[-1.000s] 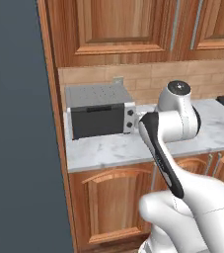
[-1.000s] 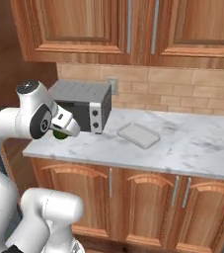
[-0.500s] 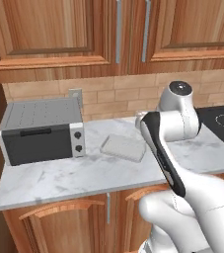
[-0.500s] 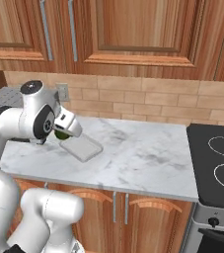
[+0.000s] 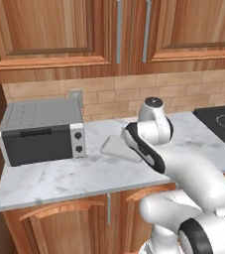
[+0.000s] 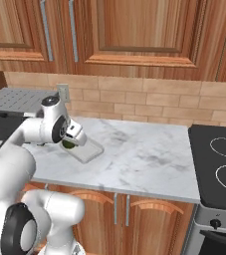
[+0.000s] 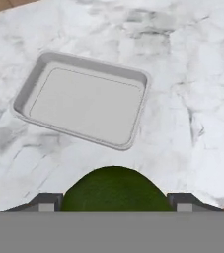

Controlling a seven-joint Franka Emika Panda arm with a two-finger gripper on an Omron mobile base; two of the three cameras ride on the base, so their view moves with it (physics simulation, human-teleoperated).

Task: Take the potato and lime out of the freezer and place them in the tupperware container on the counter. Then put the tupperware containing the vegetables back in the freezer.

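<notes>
between the jaws, the lime (image 7: 113, 190)

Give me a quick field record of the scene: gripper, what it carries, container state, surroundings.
gripper: shut on the lime, above the counter
tupperware container: empty, flat on the counter, ahead of the gripper
potato: not seen in the container
toaster oven: on the counter, left of the container
stove: at the counter's right end

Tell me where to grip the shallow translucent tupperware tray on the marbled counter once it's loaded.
Take the shallow translucent tupperware tray by one long low rim, coming from above with one of the fingers inside and one outside. It lies flat on the marbled counter, too wide to span, and its inside is still empty.
</notes>
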